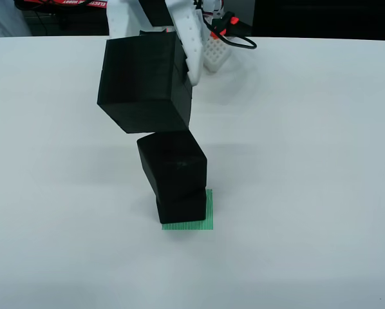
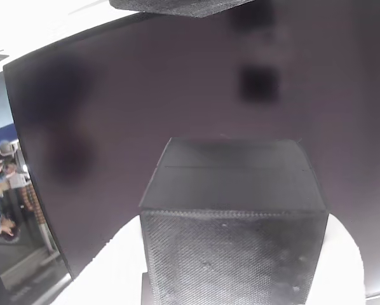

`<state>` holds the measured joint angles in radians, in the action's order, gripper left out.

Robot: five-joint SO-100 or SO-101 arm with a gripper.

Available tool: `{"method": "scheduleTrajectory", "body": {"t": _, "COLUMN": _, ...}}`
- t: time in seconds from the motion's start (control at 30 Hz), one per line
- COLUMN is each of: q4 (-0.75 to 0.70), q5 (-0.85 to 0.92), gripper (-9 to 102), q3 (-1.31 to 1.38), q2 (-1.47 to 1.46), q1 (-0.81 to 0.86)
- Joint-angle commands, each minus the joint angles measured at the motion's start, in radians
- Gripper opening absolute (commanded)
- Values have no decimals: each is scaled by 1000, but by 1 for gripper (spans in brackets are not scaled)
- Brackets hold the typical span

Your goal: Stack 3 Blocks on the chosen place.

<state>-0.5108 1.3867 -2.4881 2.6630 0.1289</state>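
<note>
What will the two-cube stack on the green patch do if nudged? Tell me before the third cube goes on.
The two-cube stack looks apt to tip: its upper cube sits twisted and offset on the lower cube. The cubes seem rigid, with flat faces and sharp edges, so they should slide or topple rather than roll. The third cube, held tilted in the claw, could knock it on contact.

Lab-like workspace, plain white table [image 1: 321,161], cabled robot arm [image 1: 199,32]

White table [image 1: 321,161] under me, plain matte top w/ nothing printed on it. Green striped patch [image 1: 208,215] lies flat near center-front. Bottom black block [image 1: 183,207] sits right on that patch, covering most of it; stripes peek out at right & front edges.
</note>
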Motion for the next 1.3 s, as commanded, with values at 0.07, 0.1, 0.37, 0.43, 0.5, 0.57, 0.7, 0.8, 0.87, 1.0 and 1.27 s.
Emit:
{"method": "scheduleTrajectory", "body": {"t": 0.07, "q4": 123, "q5": 61, "gripper": 10, "q3": -98, "q2": 52, "q1": 29}}
{"method": "scheduleTrajectory", "body": {"t": 0.1, "q4": 152, "q5": 67, "gripper": 10, "q3": -127, "q2": 60, "q1": 32}}
{"method": "scheduleTrajectory", "body": {"t": 0.37, "q4": 256, "q5": 106, "gripper": 10, "q3": -281, "q2": 95, "q1": 25}}
{"method": "scheduleTrajectory", "body": {"t": 0.43, "q4": 284, "q5": 107, "gripper": 10, "q3": -307, "q2": 98, "q1": 20}}
{"method": "scheduleTrajectory", "body": {"t": 0.5, "q4": 308, "q5": 107, "gripper": 11, "q3": -325, "q2": 98, "q1": 14}}
{"method": "scheduleTrajectory", "body": {"t": 0.57, "q4": 327, "q5": 107, "gripper": 11, "q3": -339, "q2": 98, "q1": 2}}
{"method": "scheduleTrajectory", "body": {"t": 0.7, "q4": 365, "q5": 107, "gripper": 11, "q3": -356, "q2": 89, "q1": -20}}
{"method": "scheduleTrajectory", "body": {"t": 0.8, "q4": 377, "q5": 107, "gripper": 11, "q3": -371, "q2": 86, "q1": -31}}
{"method": "scheduleTrajectory", "body": {"t": 0.87, "q4": 387, "q5": 107, "gripper": 11, "q3": -383, "q2": 86, "q1": -32}}
{"method": "scheduleTrajectory", "body": {"t": 1.0, "q4": 407, "q5": 127, "gripper": 11, "q3": -413, "q2": 86, "q1": -31}}
{"method": "scheduleTrajectory", "body": {"t": 1.27, "q4": 454, "q5": 137, "gripper": 14, "q3": -453, "q2": 87, "q1": -18}}
